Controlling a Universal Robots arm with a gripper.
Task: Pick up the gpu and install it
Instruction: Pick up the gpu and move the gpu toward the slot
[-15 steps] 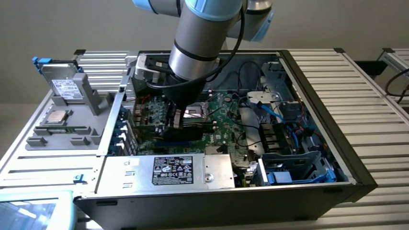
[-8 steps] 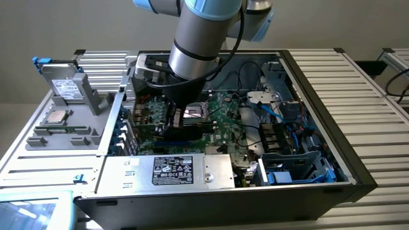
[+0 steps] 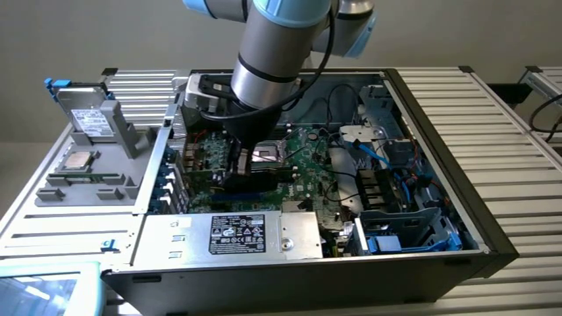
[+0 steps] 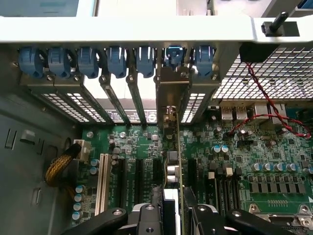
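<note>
In the wrist view the gpu (image 4: 173,147) stands edge-on over the green motherboard (image 4: 254,152), among the black expansion slots. Its metal bracket (image 4: 172,85) lies against the case's rear slot openings, under a blue clip. My gripper (image 4: 173,215) is shut on the card's near edge, one black finger (image 4: 146,218) on each side. In the exterior view the gripper (image 3: 239,172) reaches deep into the open computer case (image 3: 439,99), with the green card (image 3: 204,153) upright beside it. I cannot tell whether the card is seated in its slot.
A row of blue retention clips (image 4: 88,61) lines the rear panel. Red and black wires (image 4: 259,98) cross the board nearby. A power supply (image 3: 233,234), blue cables (image 3: 386,161) and a drive cage (image 3: 408,227) crowd the case. A grey tray (image 3: 83,161) with parts sits at the exterior view's left.
</note>
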